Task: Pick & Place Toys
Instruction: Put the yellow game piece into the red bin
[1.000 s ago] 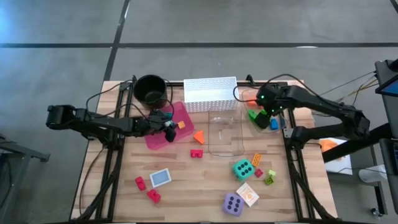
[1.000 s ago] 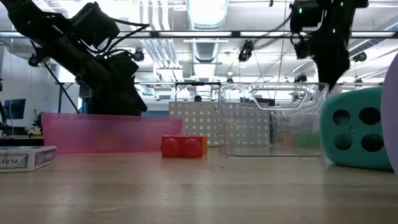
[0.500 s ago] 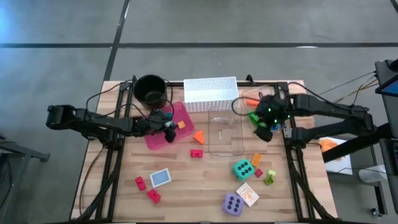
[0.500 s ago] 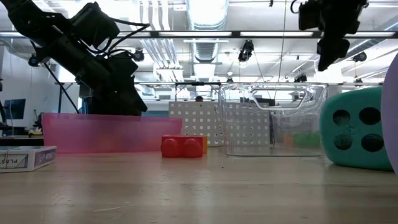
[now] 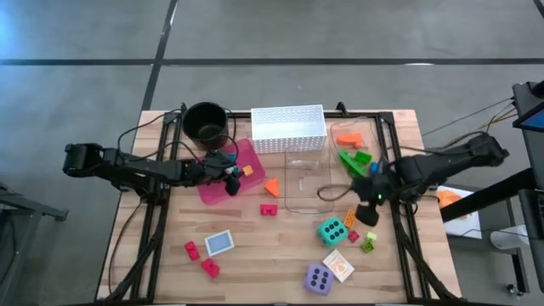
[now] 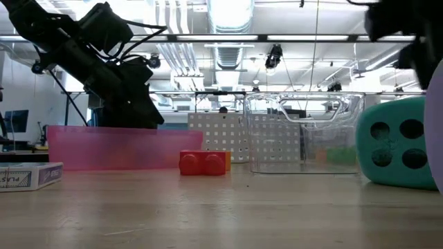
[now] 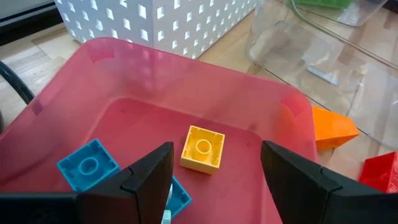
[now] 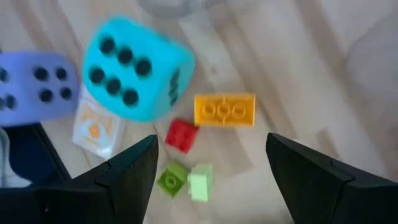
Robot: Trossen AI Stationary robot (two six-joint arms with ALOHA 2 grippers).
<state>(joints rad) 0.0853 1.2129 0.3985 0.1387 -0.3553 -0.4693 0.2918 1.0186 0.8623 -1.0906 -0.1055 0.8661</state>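
A pink tray (image 5: 223, 180) holds a yellow brick (image 7: 203, 148) and blue bricks (image 7: 87, 164), left of centre in the overhead frame. Above it sit a black pot (image 5: 206, 121) and a white basket (image 5: 289, 127) patterned with square holes. At lower right, a teal die (image 5: 331, 230) with dark dots and a purple die (image 5: 319, 278) with dark dots lie on pale wood, near red bricks (image 5: 269, 210), an orange brick (image 5: 350, 219) and a green brick (image 5: 368, 246).

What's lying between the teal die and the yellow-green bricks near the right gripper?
A small red brick lies between the teal die and the green bricks, apart from both; right wrist view shows it.
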